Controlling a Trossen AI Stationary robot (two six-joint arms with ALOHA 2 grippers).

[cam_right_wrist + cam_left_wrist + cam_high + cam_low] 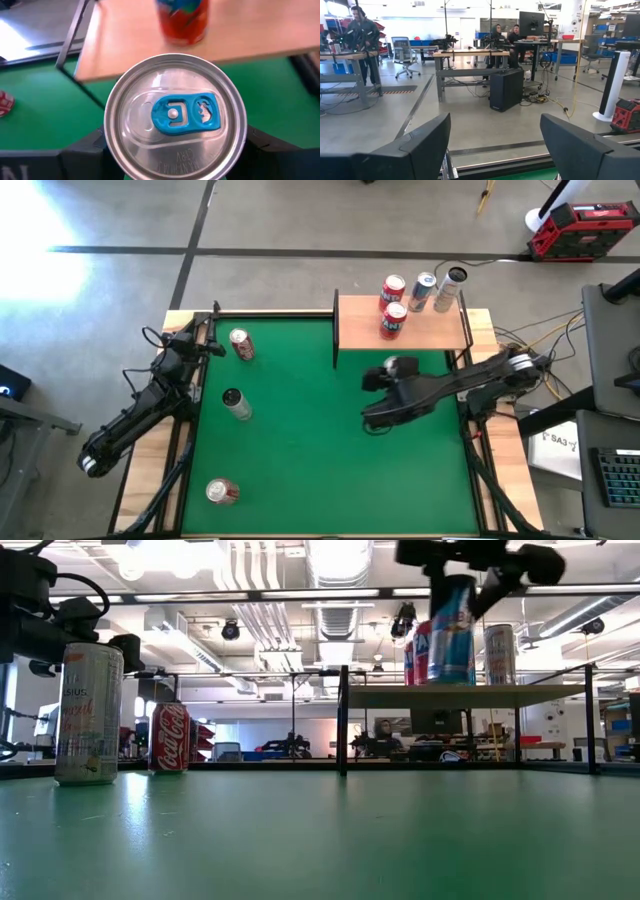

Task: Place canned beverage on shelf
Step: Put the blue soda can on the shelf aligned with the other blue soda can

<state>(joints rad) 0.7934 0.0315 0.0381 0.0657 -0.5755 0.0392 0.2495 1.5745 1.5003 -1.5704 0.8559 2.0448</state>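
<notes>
My right gripper [388, 373] is shut on a blue canned beverage [450, 630] with a silver lid and blue tab [175, 116]. It holds the can in the air over the green table, just off the near edge of the tan shelf [430, 330]. Several cans stand on the shelf: two red ones [393, 320], a blue and white one [422, 292] and a silver one [452, 285]. My left gripper [205, 340] waits at the table's far left corner, open, with nothing between its fingers [420, 150]. My right gripper pinches the can's side wall just below the top rim [112, 145], one finger [85, 150] on each opposite side. The fingers come slanting down from the table's right. The can hangs nearly upright, lifted clear of the table, its base about level with the shelf board [450, 695].
Three more cans stand on the table's left half: a red one [241, 343] at the far left, a silver one [236, 404] in the middle left, a red one [222, 492] near the front edge. Dark shelf posts [343, 720] rise at the board's corners.
</notes>
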